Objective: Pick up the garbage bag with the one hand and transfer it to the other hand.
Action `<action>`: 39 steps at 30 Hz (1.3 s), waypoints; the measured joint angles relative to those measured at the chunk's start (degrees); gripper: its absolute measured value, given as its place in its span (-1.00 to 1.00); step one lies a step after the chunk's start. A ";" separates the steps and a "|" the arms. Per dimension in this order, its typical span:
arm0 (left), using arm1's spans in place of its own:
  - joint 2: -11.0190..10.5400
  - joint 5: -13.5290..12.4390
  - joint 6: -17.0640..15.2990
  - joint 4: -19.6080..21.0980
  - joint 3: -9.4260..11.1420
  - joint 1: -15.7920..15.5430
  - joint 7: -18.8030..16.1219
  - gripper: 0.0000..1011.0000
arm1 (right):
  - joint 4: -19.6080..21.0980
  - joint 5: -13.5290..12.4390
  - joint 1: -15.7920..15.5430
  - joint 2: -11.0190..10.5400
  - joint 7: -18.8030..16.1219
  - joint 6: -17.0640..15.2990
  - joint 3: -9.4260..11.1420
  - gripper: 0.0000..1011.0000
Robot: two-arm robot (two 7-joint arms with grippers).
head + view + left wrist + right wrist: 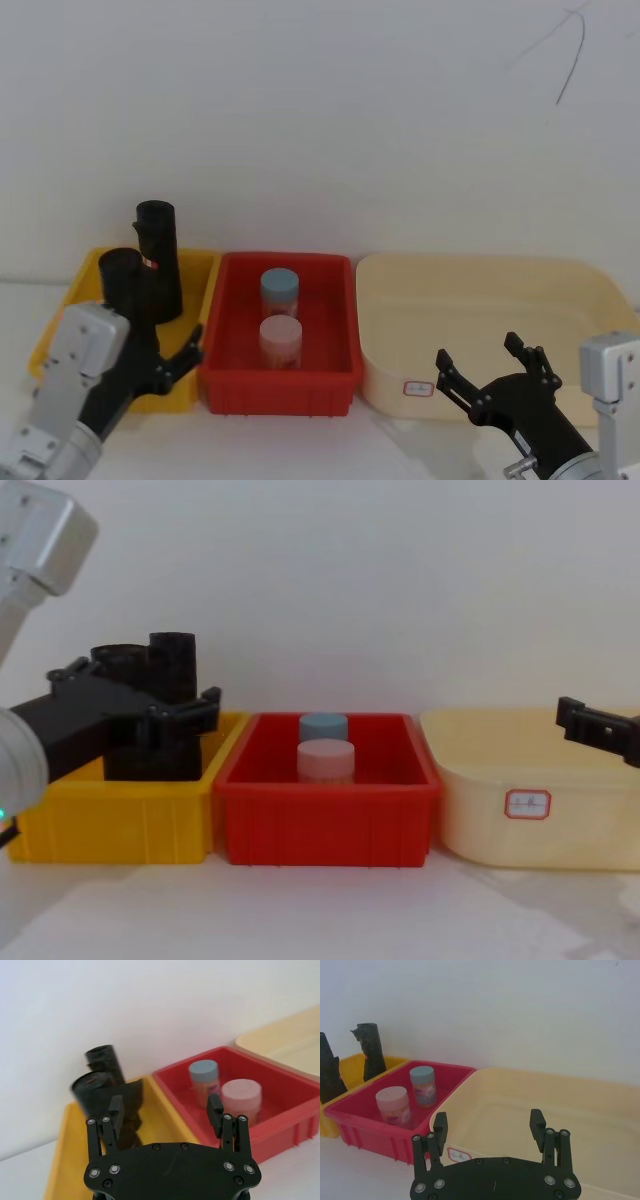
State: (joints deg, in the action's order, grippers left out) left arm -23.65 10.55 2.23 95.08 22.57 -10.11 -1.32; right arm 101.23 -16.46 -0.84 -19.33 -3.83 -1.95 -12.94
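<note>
Your left gripper (165, 1109), spread, has one finger (116, 1110) lined up on the garbage bag (95, 1091): advance and you may topple it. Right gripper (488, 1121) hangs spread above the cream tub (580, 1105).

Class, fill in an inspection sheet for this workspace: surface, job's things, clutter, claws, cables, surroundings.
Surface: white table with three bins in a row.
Job's things: garbage bag upright in the yellow bin, beside a slimmer black roll.
Clutter: blue-lidded jar and pink-lidded jar in the red bin; cream bin alongside.
Claws: left claw open, close by the garbage bag; right claw open, near the cream bin.
Cables: nothing seen.
Surroundings: plain white wall.
</note>
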 joint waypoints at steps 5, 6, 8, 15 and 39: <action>-0.32 0.64 0.76 0.25 -2.07 1.15 -0.85 0.98 | 0.00 0.00 0.00 0.00 0.00 0.00 0.00 0.98; -0.33 0.78 0.85 0.24 -2.26 1.21 -0.91 0.98 | 0.00 0.00 0.00 0.00 0.00 0.00 0.00 0.98; -0.33 1.26 1.16 -0.05 -3.06 1.34 -1.03 0.98 | 0.00 0.00 0.00 0.00 0.00 0.00 0.00 0.98; -0.01 2.80 1.48 -1.89 -4.85 0.70 -0.73 0.98 | 0.00 0.00 0.00 0.00 0.00 0.00 0.00 0.98; 3.18 7.12 0.77 -12.41 -6.27 -7.04 5.44 0.98 | 0.00 0.00 0.00 0.00 0.00 0.00 0.00 0.98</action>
State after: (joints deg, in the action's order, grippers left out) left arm -20.46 17.67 3.00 82.67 16.30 -17.15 4.12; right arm 101.23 -16.46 -0.84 -19.33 -3.83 -1.95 -12.94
